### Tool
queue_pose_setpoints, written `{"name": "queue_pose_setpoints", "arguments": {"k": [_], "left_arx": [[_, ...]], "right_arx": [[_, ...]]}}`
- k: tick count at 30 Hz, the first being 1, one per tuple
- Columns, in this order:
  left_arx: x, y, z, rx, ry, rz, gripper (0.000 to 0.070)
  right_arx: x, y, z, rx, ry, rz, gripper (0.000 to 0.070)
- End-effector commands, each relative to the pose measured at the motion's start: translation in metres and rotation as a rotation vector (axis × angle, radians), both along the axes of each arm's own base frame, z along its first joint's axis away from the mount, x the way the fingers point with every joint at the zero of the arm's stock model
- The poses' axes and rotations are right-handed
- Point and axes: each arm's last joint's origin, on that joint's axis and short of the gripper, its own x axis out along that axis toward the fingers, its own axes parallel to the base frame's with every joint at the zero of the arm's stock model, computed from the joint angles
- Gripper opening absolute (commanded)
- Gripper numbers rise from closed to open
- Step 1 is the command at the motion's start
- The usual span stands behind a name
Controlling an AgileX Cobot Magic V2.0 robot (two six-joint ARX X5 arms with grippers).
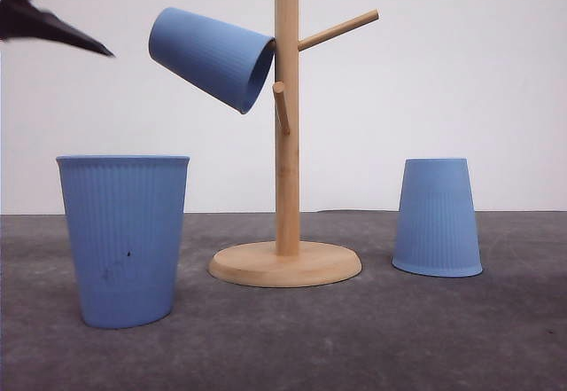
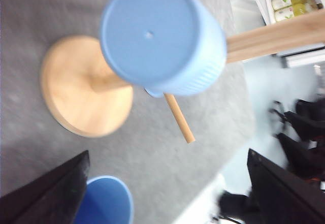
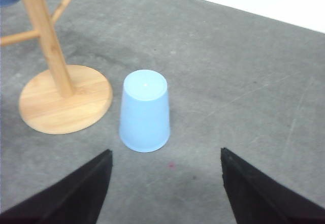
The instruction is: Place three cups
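Three light-blue ribbed cups show. One cup (image 1: pixel 213 58) hangs tilted on a peg of the wooden stand (image 1: pixel 286 143), its flat base (image 2: pixel 150 33) facing the left wrist camera. My left gripper (image 2: pixel 167 193) is open and empty, a little back from that cup and not touching it; one of its dark fingers (image 1: pixel 53 23) shows at the upper left of the front view. A second cup (image 1: pixel 124 240) stands upright at the front left. The third cup (image 3: pixel 144 109) stands upside down right of the stand, ahead of my open, empty right gripper (image 3: pixel 165 188).
The stand's round base (image 1: pixel 285 262) rests mid-table on the grey mat (image 1: pixel 372 338). Free pegs (image 1: pixel 337 29) stick out to the right and towards the front. A white wall closes the back. Shelves and dark chairs (image 2: pixel 304 127) lie beyond the table edge.
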Motion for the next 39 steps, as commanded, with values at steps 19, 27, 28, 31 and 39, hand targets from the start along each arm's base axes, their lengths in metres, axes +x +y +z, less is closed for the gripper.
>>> {"name": "queue_pose_setpoints", "arguments": {"k": [19, 27, 28, 31, 39], "left_arx": [[-0.111, 0.029, -0.045, 0.071, -0.253, 0.265, 0.0511], [-0.11, 0.029, -0.043, 0.064, -0.263, 0.271, 0.0511], [-0.11, 0.029, -0.043, 0.064, -0.263, 0.271, 0.0511], [-0.11, 0.029, -0.043, 0.064, -0.263, 0.272, 0.0511], [-0.11, 0.03, -0.043, 0.074, -0.262, 0.286, 0.0511]], "right_arx": [[0.089, 0.033, -0.034, 0.231, 0.447, 0.041, 0.0554], [0.158, 0.051, -0.047, 0.185, 0.419, 0.03, 0.0554], [0.165, 0.053, -0.05, 0.176, 0.418, 0.024, 0.0554], [0.186, 0.059, -0.061, 0.154, 0.401, 0.022, 0.0554], [0.209, 0.065, -0.091, 0.137, 0.432, 0.018, 0.0386]]}}
